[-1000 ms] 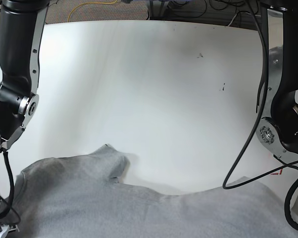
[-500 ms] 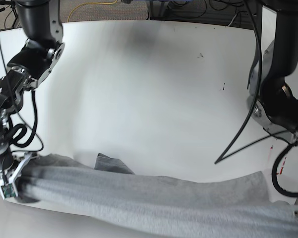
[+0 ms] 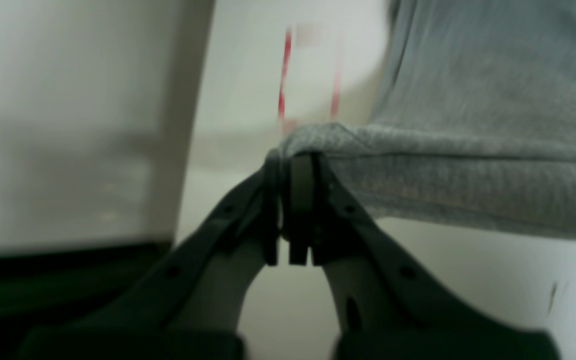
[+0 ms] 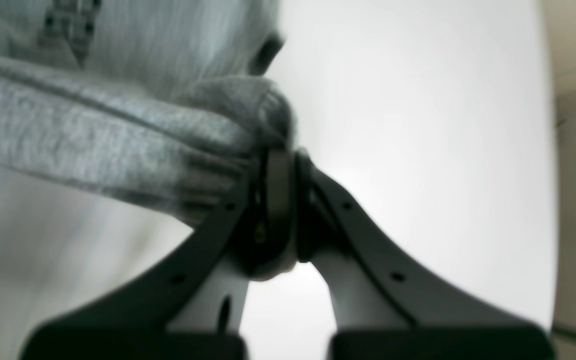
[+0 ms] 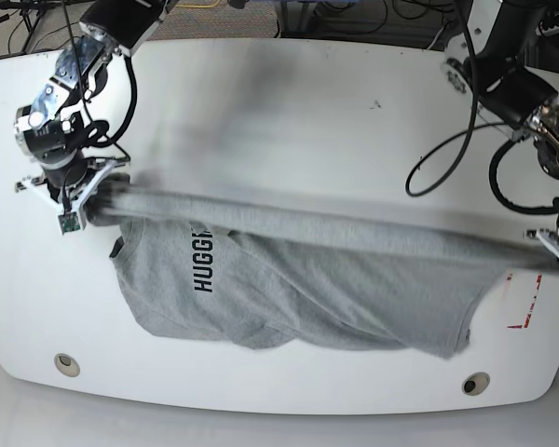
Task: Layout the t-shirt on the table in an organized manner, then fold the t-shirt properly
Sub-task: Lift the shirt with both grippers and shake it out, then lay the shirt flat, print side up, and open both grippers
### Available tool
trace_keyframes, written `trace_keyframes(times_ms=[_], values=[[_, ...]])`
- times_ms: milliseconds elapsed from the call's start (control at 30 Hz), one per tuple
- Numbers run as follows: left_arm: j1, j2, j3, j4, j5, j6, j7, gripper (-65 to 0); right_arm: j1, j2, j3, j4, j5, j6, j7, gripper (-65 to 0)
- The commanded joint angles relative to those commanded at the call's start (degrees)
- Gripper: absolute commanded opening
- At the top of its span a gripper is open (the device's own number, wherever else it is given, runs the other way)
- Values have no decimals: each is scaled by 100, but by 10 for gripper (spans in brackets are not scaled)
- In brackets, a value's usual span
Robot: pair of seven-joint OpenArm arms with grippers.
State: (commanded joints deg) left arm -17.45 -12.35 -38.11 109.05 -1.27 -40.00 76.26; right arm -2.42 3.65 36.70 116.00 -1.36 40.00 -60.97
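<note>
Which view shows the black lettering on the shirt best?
The base view: the lettering reads sideways "HUGG", then vanishes under the raised fabric of the t-shirt. The right wrist view has only a blurred dark patch of it near the top left. The left wrist view shows plain grey cloth, no lettering.

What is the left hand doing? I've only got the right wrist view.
Observer: The left hand is closed on a bunched bit of the grey t-shirt.
Visitor: Is there writing on the shirt? I just see a dark blur.
Observer: Yes, black block letters starting "HUGG".
Visitor: Anything else on the table?
Observer: A red mark on the table, near the left-hand end of the shirt.
</note>
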Motion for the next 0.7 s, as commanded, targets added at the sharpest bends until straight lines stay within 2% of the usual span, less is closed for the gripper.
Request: trace_keyframes(times_ms=[433,700], values=[[1873,-308,-141,-9,-9,0,-9,-650,-1002,-299,35,0,-18,0,0,-648],[2532,-431,-167,-26,-9,0,-18,-650,-1530,-334,35,0,-9,0,0,-648]])
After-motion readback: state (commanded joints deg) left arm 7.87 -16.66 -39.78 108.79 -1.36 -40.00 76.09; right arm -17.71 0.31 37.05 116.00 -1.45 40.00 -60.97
